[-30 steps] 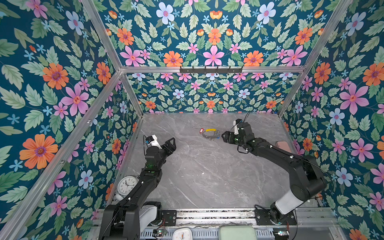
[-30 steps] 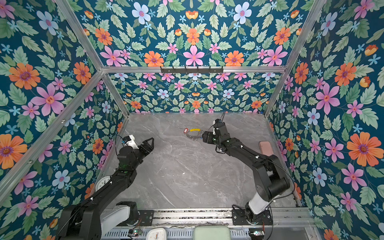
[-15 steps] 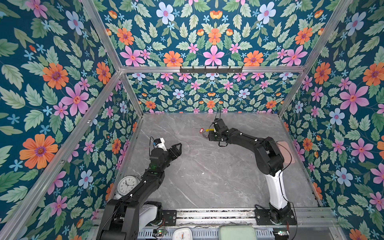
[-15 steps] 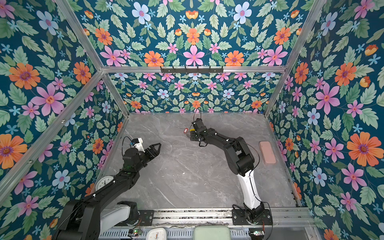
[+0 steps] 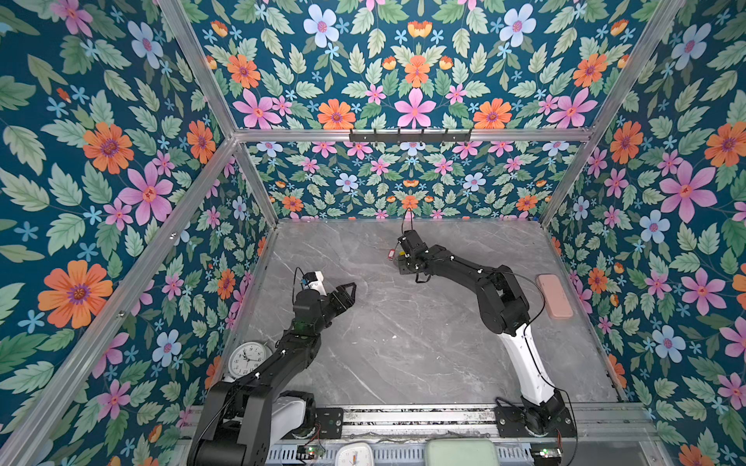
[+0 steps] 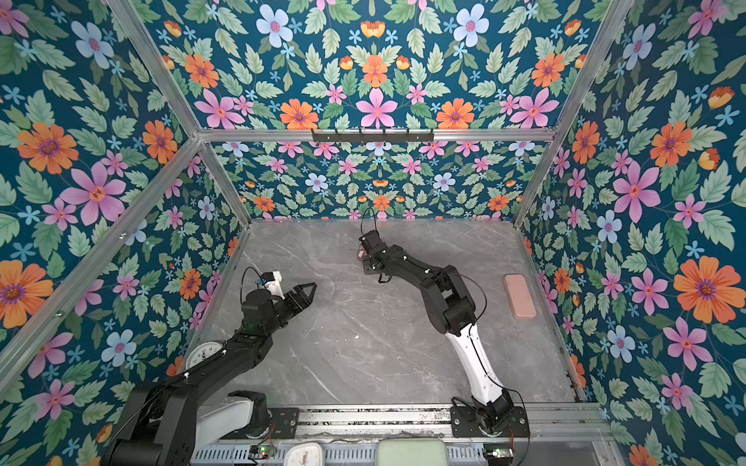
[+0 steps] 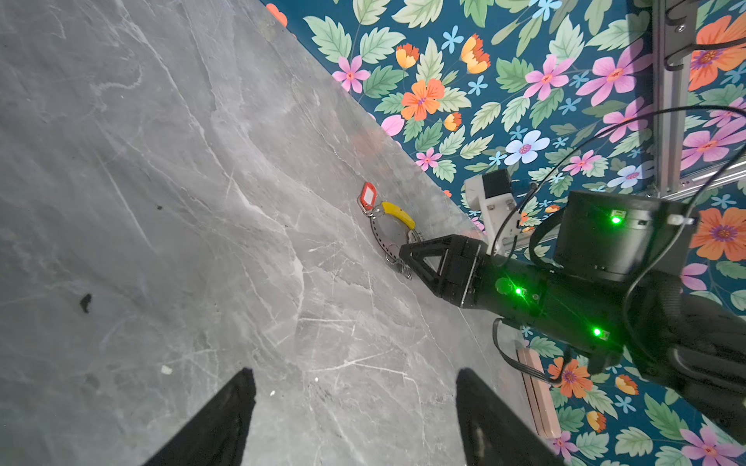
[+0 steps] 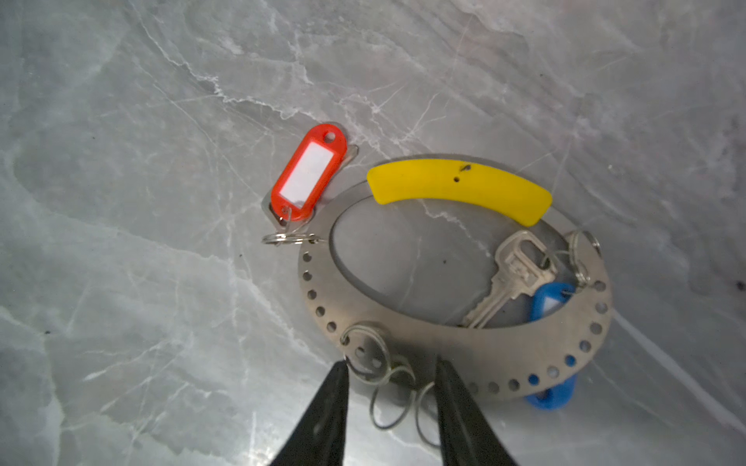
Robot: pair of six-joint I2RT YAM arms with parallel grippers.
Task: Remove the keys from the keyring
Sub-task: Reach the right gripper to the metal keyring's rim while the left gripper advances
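From above, in both top views, the right claw (image 5: 399,261) is down on the keyring (image 5: 402,253) close to the desk's (image 5: 403,347) far edge, about midway along it. Most of the hoop is hidden under the arm. Only the tag of the red-tagged key (image 5: 390,254) and a bit of yellow show. The left claw (image 5: 349,289) hangs with its jaws spread over bare marble nearer the left edge, well apart from the ring. A white clock (image 5: 247,358) stands by the near-left corner and a pink case (image 5: 554,296) lies along the right edge.

The left wrist camera looks across the desk past the left claw's (image 7: 355,419) two widely parted fingers with nothing between them. Beyond, the right claw (image 7: 405,255) meets the keyring (image 7: 376,238) opposite the yellow section (image 7: 397,214). The red-tagged key (image 7: 368,195) lies just outside the ring.

The right wrist camera shows the keyring (image 8: 504,351) flat on the marble. The red-tagged key (image 8: 309,177) hangs off its rim on a small loop. The blue-tagged key (image 8: 504,282) lies inside the hoop, its blue tag partly under the perforated band. The right claw (image 8: 391,403) stands with its jaws part-way apart at the band's edge, and bare small loops (image 8: 393,399) lie in the gap. I cannot tell whether the fingertips (image 8: 460,419) touch the metal.
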